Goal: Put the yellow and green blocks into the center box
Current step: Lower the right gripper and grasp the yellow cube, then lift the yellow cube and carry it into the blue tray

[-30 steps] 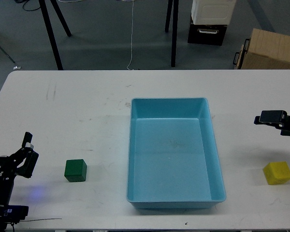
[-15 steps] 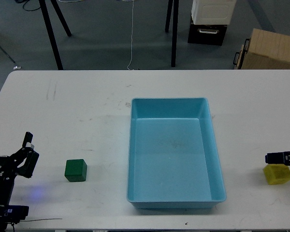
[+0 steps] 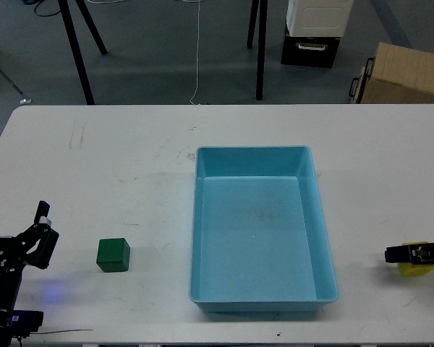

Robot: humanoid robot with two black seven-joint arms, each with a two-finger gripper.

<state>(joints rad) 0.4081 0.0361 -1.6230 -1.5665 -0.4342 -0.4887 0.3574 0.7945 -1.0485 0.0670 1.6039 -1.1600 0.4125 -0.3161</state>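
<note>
The green block (image 3: 113, 254) sits on the white table, left of the light blue box (image 3: 200, 238), which stands empty in the middle. My left gripper (image 3: 14, 217) is open and empty, left of the green block and apart from it. The yellow block (image 3: 414, 270) lies right of the box near the front right edge. It is mostly covered by my right gripper (image 3: 405, 254), which is low over it. That gripper is dark and small, so I cannot tell whether its fingers are open or shut on the block.
The white table (image 3: 130, 166) spreads bare around the box. Beyond its far edge stand black stand legs (image 3: 78, 50), a wooden cabinet (image 3: 405, 72) and a white and black case (image 3: 315, 29) on the floor.
My right gripper has come down and toward me from mid-right of the table onto the yellow block, now covering most of it. The left arm and green block have not moved.
</note>
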